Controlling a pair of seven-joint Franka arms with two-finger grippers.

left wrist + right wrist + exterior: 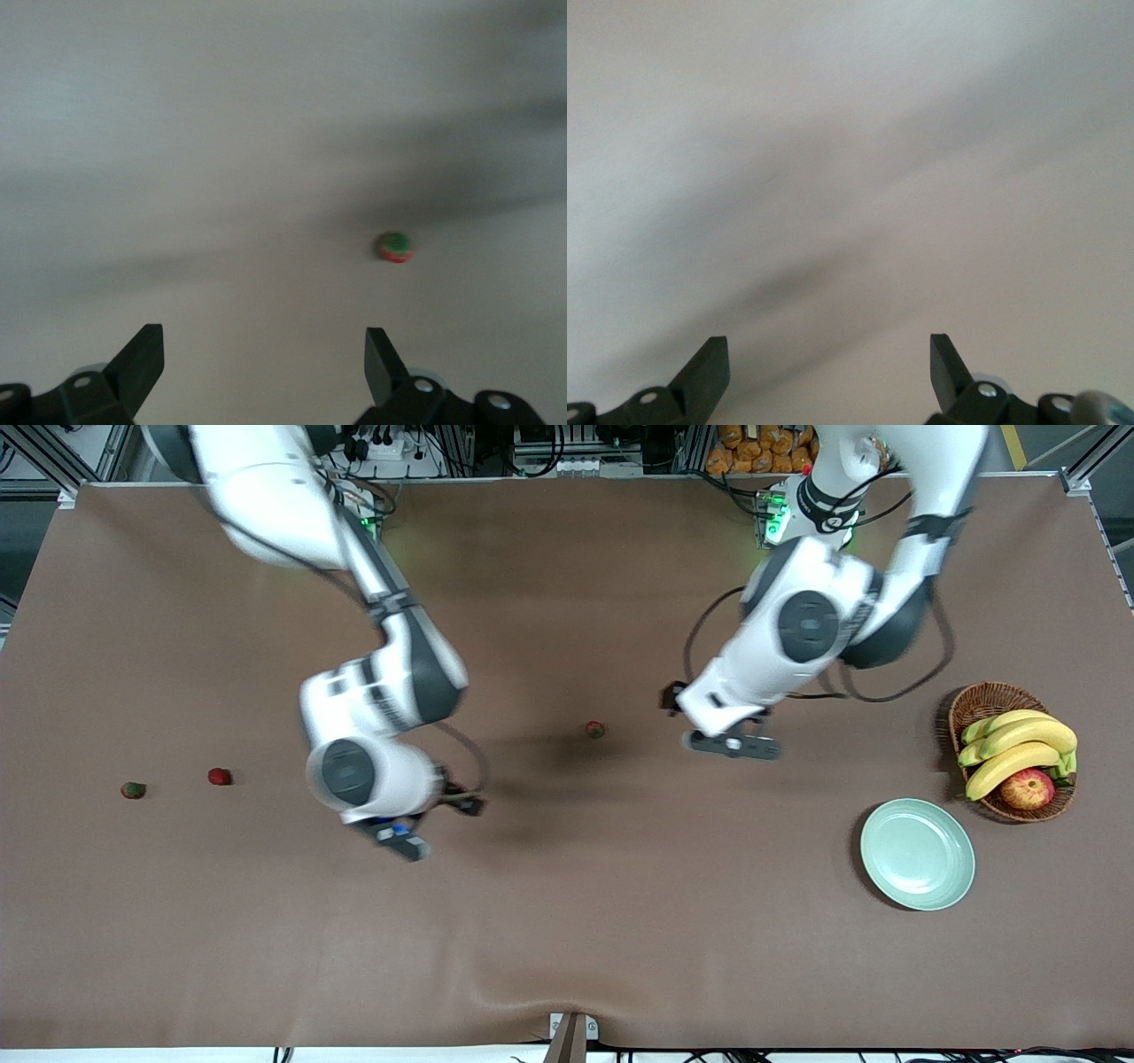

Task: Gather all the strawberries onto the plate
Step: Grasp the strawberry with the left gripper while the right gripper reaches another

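Note:
Three strawberries lie on the brown table. One strawberry is near the middle, and it also shows as a red berry with a green cap ahead of my left gripper's fingers. Two other strawberries lie close together toward the right arm's end. The pale green plate sits bare toward the left arm's end. My left gripper hangs open over bare table between the middle strawberry and the plate. My right gripper is open over bare table, holding nothing.
A wicker basket with bananas and an apple stands beside the plate, farther from the front camera. The brown cloth covers the whole table.

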